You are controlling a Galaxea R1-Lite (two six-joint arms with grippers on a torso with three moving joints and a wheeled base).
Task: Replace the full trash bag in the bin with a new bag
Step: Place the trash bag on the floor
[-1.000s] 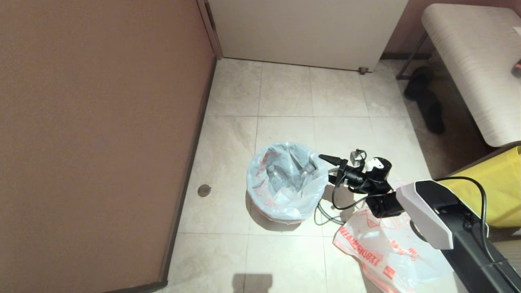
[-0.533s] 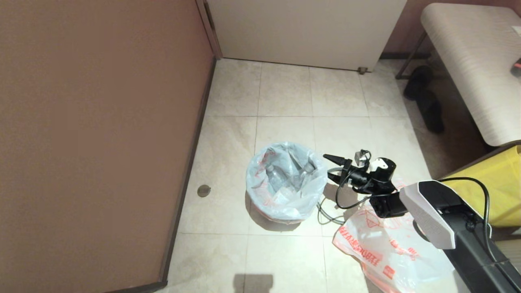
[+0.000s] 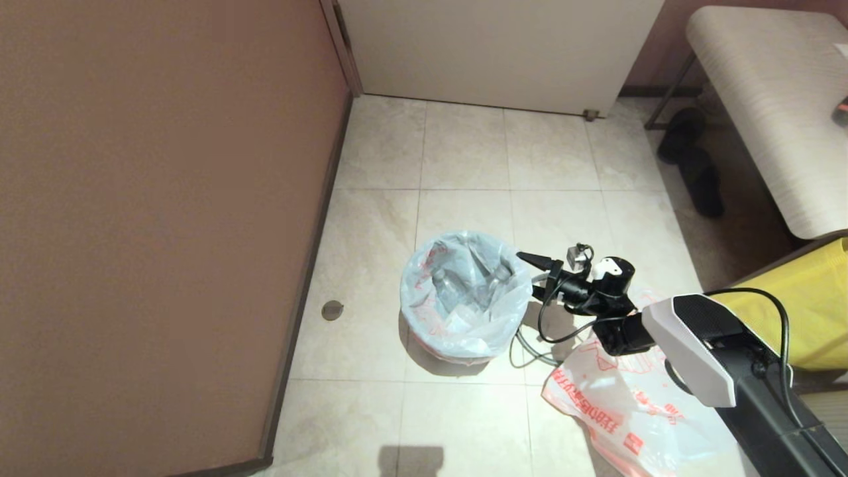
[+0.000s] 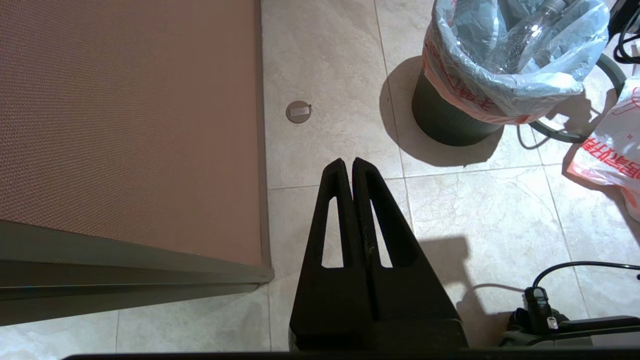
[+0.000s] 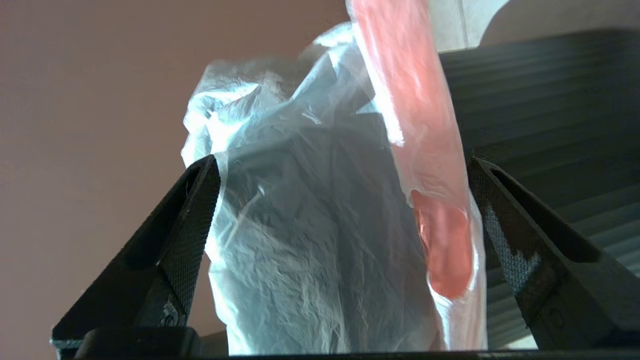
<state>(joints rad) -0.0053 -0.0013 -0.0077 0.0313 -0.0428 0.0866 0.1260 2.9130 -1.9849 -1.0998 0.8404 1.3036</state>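
Full trash bag (image 3: 464, 298) of thin translucent white plastic lines the small round black bin (image 4: 445, 120); the right gripper (image 3: 538, 275) gapes wide around its edge, gripping nothing. Nearer, the left gripper (image 4: 348, 167) hangs pressed closed, empty. The cartoon-printed new bag (image 3: 629, 404) lies beside the bin.

Domestic or guest-room interior, beige tiled floor (image 3: 464, 159), brown wall panel (image 3: 159, 218) at left, padded bench (image 3: 768, 99) upper right, dark shoes (image 3: 692, 162) beneath it
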